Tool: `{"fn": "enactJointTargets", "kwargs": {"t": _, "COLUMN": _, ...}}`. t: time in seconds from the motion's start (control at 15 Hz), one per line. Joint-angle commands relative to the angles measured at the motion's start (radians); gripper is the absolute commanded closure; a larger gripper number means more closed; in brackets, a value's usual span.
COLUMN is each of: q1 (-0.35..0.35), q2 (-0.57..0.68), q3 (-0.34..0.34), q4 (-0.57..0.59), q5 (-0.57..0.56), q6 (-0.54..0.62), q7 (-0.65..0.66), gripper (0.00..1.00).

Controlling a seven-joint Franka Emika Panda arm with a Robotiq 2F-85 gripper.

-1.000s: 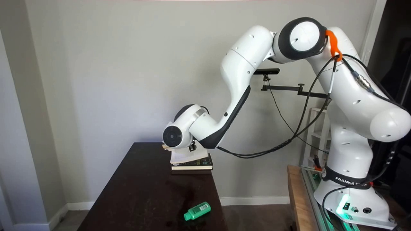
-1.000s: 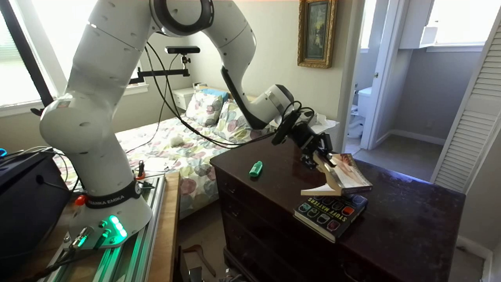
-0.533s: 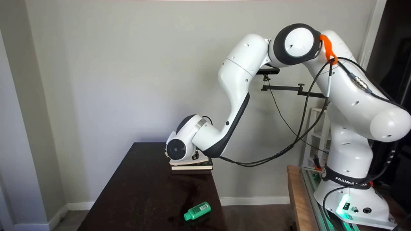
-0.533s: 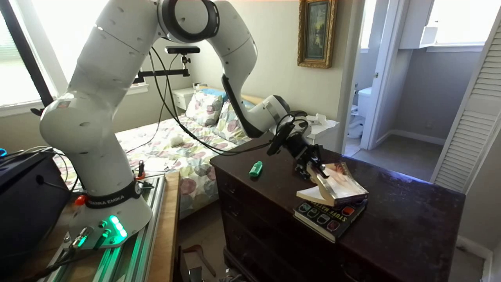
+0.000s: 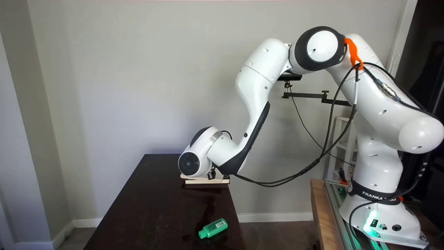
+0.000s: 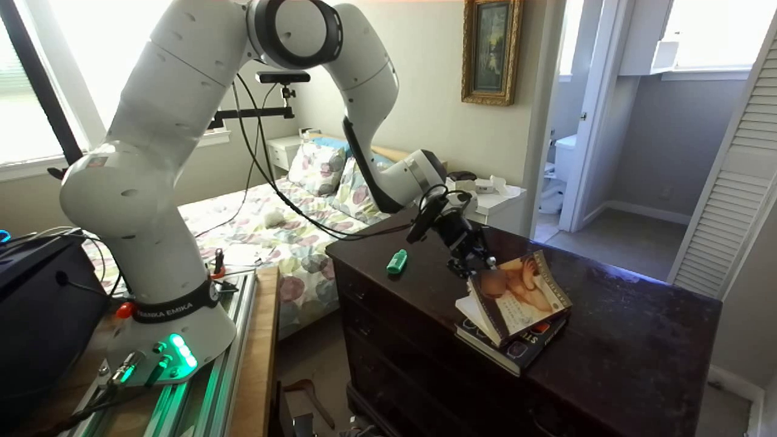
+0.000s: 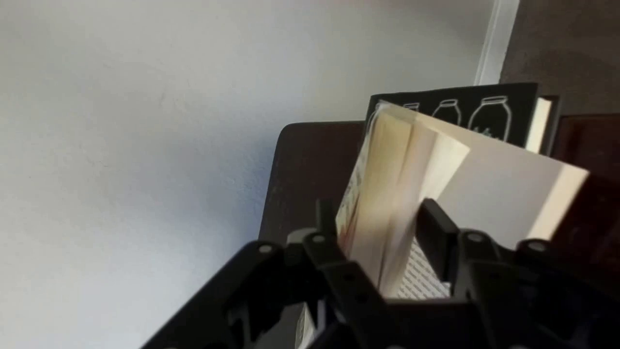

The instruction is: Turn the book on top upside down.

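The book on top [image 6: 528, 291] rests on a black book [image 6: 485, 349], its reddish-orange picture cover facing up in an exterior view. Some pages splay out from under it toward the near side. My gripper [image 6: 476, 267] is at the book's edge, tilted down. In the wrist view the gripper [image 7: 375, 218] has its fingers apart, with the blurred page block [image 7: 387, 194] between them. The right fingertip [image 7: 436, 228] lies close against the pages, and a loose leaf spreads beyond it. My wrist hides most of the top book in an exterior view, where a pale edge [image 5: 192, 178] shows.
A green bottle [image 6: 397, 261] lies on the dark dresser [image 6: 625, 340], away from the books. The black book lies close to the dresser's edge. A wall [image 5: 104, 86] stands behind the dresser, and a bed [image 6: 285, 249] is beyond it.
My gripper has come down with the book, and its jaws have spread. The book, earlier held tilted above the black book, now lies lower on it with its cover dropped flatter.
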Motion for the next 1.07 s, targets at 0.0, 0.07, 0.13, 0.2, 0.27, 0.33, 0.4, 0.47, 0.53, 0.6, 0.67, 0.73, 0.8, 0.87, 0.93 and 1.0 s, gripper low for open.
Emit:
{"fn": "enactJointTargets", "kwargs": {"t": 0.0, "q1": -0.035, "q2": -0.042, "q3": 0.043, "q4": 0.01, "q5": 0.14, "q6": 0.026, "q7": -0.014, "gripper": 0.23}}
{"fn": "enactJointTargets", "kwargs": {"t": 0.07, "q1": -0.038, "q2": -0.049, "q3": 0.046, "q4": 0.014, "q5": 0.178, "q6": 0.035, "q7": -0.018, "gripper": 0.14}}
{"fn": "enactJointTargets", "kwargs": {"t": 0.13, "q1": -0.04, "q2": -0.057, "q3": 0.046, "q4": 0.017, "q5": 0.215, "q6": 0.04, "q7": -0.025, "gripper": 0.08}}
{"fn": "enactJointTargets", "kwargs": {"t": 0.2, "q1": -0.046, "q2": -0.065, "q3": 0.047, "q4": 0.019, "q5": 0.259, "q6": 0.052, "q7": -0.034, "gripper": 0.02}}
{"fn": "enactJointTargets", "kwargs": {"t": 0.27, "q1": -0.048, "q2": -0.069, "q3": 0.042, "q4": 0.018, "q5": 0.291, "q6": 0.063, "q7": -0.034, "gripper": 0.0}}
{"fn": "enactJointTargets", "kwargs": {"t": 0.33, "q1": -0.049, "q2": -0.072, "q3": 0.035, "q4": 0.017, "q5": 0.321, "q6": 0.073, "q7": -0.032, "gripper": 0.0}}
{"fn": "enactJointTargets", "kwargs": {"t": 0.4, "q1": -0.052, "q2": -0.071, "q3": 0.029, "q4": 0.015, "q5": 0.345, "q6": 0.087, "q7": -0.034, "gripper": 0.0}}
{"fn": "enactJointTargets", "kwargs": {"t": 0.47, "q1": -0.054, "q2": -0.069, "q3": 0.024, "q4": 0.012, "q5": 0.367, "q6": 0.104, "q7": -0.032, "gripper": 0.0}}
{"fn": "enactJointTargets", "kwargs": {"t": 0.53, "q1": -0.053, "q2": -0.061, "q3": 0.016, "q4": 0.011, "q5": 0.383, "q6": 0.12, "q7": -0.028, "gripper": 0.0}}
{"fn": "enactJointTargets", "kwargs": {"t": 0.6, "q1": -0.051, "q2": -0.055, "q3": 0.008, "q4": 0.008, "q5": 0.392, "q6": 0.136, "q7": -0.025, "gripper": 0.0}}
{"fn": "enactJointTargets", "kwargs": {"t": 0.67, "q1": -0.051, "q2": -0.05, "q3": 0.001, "q4": 0.004, "q5": 0.399, "q6": 0.153, "q7": -0.024, "gripper": 0.0}}
{"fn": "enactJointTargets", "kwargs": {"t": 0.73, "q1": -0.046, "q2": -0.043, "q3": -0.009, "q4": 0.002, "q5": 0.395, "q6": 0.174, "q7": -0.013, "gripper": 0.0}}
{"fn": "enactJointTargets", "kwargs": {"t": 0.8, "q1": -0.043, "q2": -0.036, "q3": -0.02, "q4": -0.001, "q5": 0.383, "q6": 0.199, "q7": 0.0, "gripper": 0.0}}
{"fn": "enactJointTargets", "kwargs": {"t": 0.87, "q1": -0.041, "q2": -0.031, "q3": -0.027, "q4": -0.003, "q5": 0.38, "q6": 0.216, "q7": 0.004, "gripper": 0.0}}
{"fn": "enactJointTargets", "kwargs": {"t": 0.93, "q1": -0.037, "q2": -0.025, "q3": -0.036, "q4": -0.005, "q5": 0.369, "q6": 0.237, "q7": 0.013, "gripper": 0.0}}
{"fn": "enactJointTargets", "kwargs": {"t": 1.0, "q1": -0.035, "q2": -0.019, "q3": -0.043, "q4": -0.006, "q5": 0.366, "q6": 0.253, "q7": 0.016, "gripper": 0.0}}
